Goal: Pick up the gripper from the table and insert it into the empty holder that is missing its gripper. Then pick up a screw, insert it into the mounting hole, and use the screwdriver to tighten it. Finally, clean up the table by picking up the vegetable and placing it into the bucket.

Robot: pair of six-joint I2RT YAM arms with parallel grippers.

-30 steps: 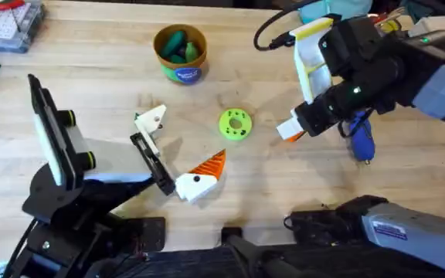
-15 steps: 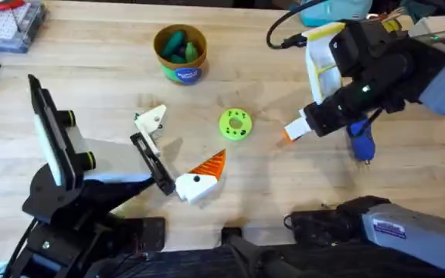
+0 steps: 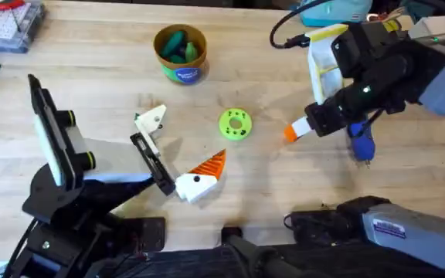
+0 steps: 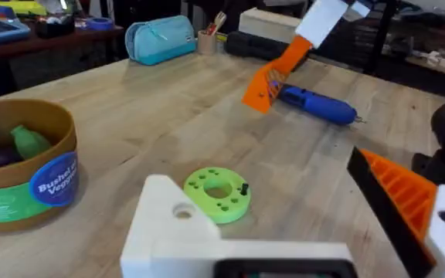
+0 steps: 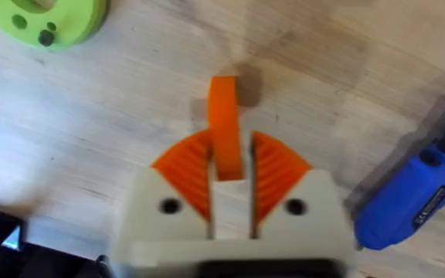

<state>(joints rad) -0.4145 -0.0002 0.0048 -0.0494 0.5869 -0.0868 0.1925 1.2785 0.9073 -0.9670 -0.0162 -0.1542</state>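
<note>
My right tool [image 3: 290,133] pinches an orange part [image 5: 224,123], the gripper piece [image 3: 199,179], still uninserted. The screwdriver [image 3: 360,139] is idle just beside the tool. The bucket [image 3: 179,58] already holds greens [image 3: 178,42].

Reading the bucket [image 4: 23,168] now: its blue round label [image 4: 54,181] carries white lettering, "Bushel of Veggie..." with the end curving away around the side. The blue screwdriver [image 5: 412,199] has small dark print along its handle, too fine to make out. Nothing else legible here.
</note>
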